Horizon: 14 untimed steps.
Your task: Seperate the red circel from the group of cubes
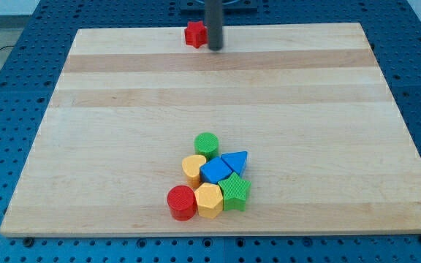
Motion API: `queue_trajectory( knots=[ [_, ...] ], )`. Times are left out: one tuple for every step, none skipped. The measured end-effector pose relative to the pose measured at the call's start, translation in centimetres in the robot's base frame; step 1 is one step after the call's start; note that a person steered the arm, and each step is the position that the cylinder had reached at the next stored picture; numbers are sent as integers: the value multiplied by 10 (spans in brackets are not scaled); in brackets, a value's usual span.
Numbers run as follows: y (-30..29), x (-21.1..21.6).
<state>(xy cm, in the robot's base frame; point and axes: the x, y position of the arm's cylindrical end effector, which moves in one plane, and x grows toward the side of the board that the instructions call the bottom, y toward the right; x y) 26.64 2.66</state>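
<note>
The red circle block (182, 202) sits at the bottom left of a tight group near the view's bottom centre, touching a yellow hexagon (208, 200). The group also holds a green star (234, 192), a blue cube (215, 171), a blue triangle (236, 161), a yellow heart (193, 167) and a green circle (206, 145). My tip (215, 47) is at the view's top centre, far from the group, just right of a lone red star-like block (194, 34).
The wooden board (108, 109) lies on a blue perforated table (6, 88). The red star-like block sits close to the board's top edge. The group lies close to the board's bottom edge.
</note>
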Motion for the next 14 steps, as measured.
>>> queue_trajectory(
  knots=[
    [97, 63],
    [194, 147],
    [252, 222],
    [244, 284],
    [226, 292],
    [208, 349],
    [171, 351],
    [49, 346],
    [-38, 341],
    [-83, 340],
    [-116, 302],
    [-130, 280],
    [-130, 309],
    [-142, 322]
  ],
)
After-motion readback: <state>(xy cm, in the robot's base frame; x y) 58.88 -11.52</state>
